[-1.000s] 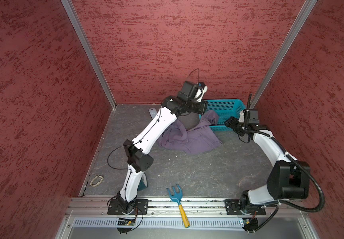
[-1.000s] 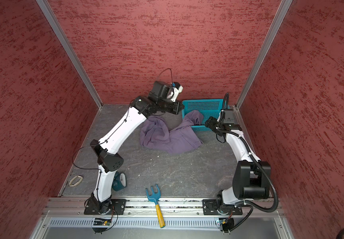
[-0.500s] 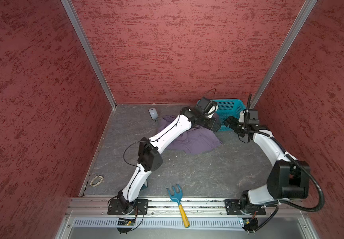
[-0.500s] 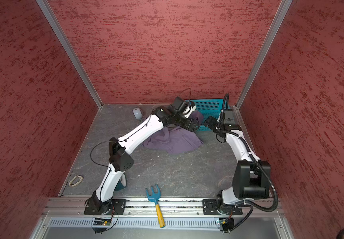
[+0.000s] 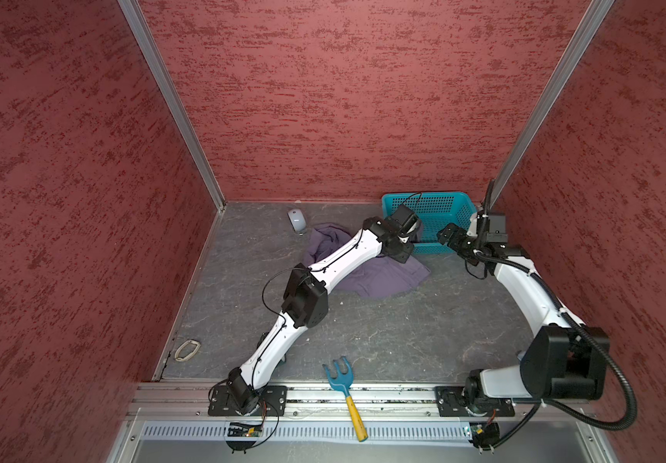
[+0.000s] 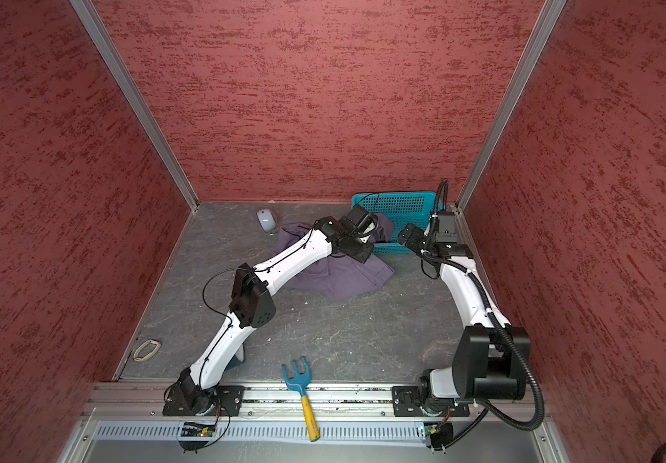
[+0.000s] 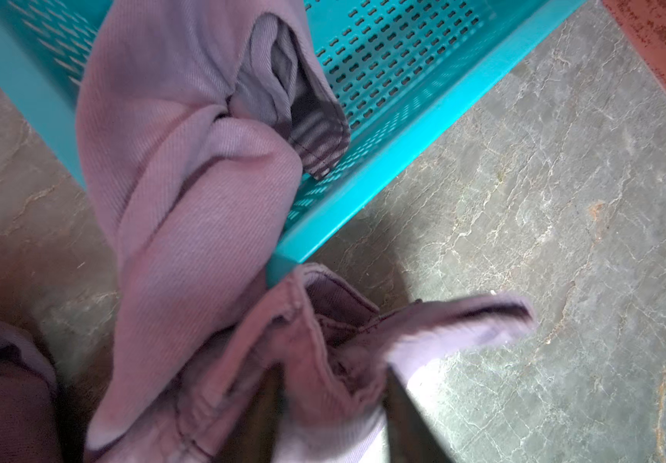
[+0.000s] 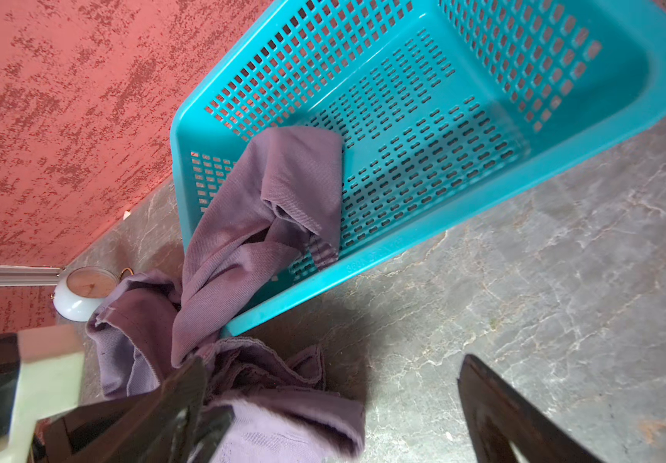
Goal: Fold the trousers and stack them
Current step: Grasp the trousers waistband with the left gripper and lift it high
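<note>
1. In both top views the trousers [image 5: 383,280] lie crumpled on the bench [image 5: 383,332], just in front of the teal basket [image 5: 443,204] and partly under the left arm [image 5: 339,260]. The left jaws are low at the near corner of the basket. The right jaws hang just beside its front wall, apart from the main heap.
2. In the left wrist view the left jaws look clenched on a blurred, bunched piece of the trousers [image 7: 187,200]. One leg climbs over the basket rim [image 7: 403,148] and its end lies inside.
3. In the right wrist view the right jaws are released and stand wide with nothing between them. The cloth [image 8: 263,224] lies close to one finger [image 8: 187,393].
4. I think the main risk is the leg hooked on the rim, because a pull toward the bench may drag or tip the basket.
5. The grip seems to hold several layers, so the cloth may rise as one lump and not spread, or slip out.
</note>
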{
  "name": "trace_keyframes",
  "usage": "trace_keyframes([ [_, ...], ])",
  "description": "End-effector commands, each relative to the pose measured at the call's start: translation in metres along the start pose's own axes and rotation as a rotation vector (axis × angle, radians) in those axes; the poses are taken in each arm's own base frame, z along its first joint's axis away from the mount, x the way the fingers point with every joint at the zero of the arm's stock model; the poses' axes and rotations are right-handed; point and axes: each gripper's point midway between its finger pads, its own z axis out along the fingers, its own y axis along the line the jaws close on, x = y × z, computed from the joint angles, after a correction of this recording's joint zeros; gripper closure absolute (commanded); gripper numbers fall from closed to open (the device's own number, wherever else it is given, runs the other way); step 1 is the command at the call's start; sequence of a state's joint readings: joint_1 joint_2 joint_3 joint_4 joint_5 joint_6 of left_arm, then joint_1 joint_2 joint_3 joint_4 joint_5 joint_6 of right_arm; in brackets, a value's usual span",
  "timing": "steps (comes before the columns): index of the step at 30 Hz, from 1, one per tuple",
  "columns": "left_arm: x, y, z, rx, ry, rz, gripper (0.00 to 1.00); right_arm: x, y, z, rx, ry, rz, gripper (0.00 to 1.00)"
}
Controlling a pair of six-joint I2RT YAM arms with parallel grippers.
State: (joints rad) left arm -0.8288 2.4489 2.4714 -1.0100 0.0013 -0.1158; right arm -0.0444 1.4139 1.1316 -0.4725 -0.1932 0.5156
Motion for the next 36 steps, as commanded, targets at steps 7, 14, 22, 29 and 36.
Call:
trace_keyframes([
  [7, -0.088, -0.003, -0.158, 0.101, -0.348, -0.004, 1.00, -0.006, -0.009, 0.014, 0.049, 0.003, -0.034, 0.01],
  [14, -0.128, 0.019, -0.350, 0.113, -0.771, -0.009, 1.00, -0.016, 0.000, 0.013, 0.102, -0.043, -0.131, 0.01],
  [22, -0.112, 0.056, -0.483, 0.072, -1.059, -0.060, 1.00, -0.007, 0.059, 0.027, 0.110, -0.086, -0.420, 0.01],
  [29, -0.069, 0.112, -0.560, -0.088, -1.210, -0.181, 1.00, 0.028, 0.124, 0.068, 0.072, -0.060, -0.641, 0.01],
  [36, -0.022, 0.148, -0.614, -0.285, -1.315, -0.277, 0.99, 0.050, 0.167, 0.115, 0.008, -0.018, -0.688, 0.01],
])
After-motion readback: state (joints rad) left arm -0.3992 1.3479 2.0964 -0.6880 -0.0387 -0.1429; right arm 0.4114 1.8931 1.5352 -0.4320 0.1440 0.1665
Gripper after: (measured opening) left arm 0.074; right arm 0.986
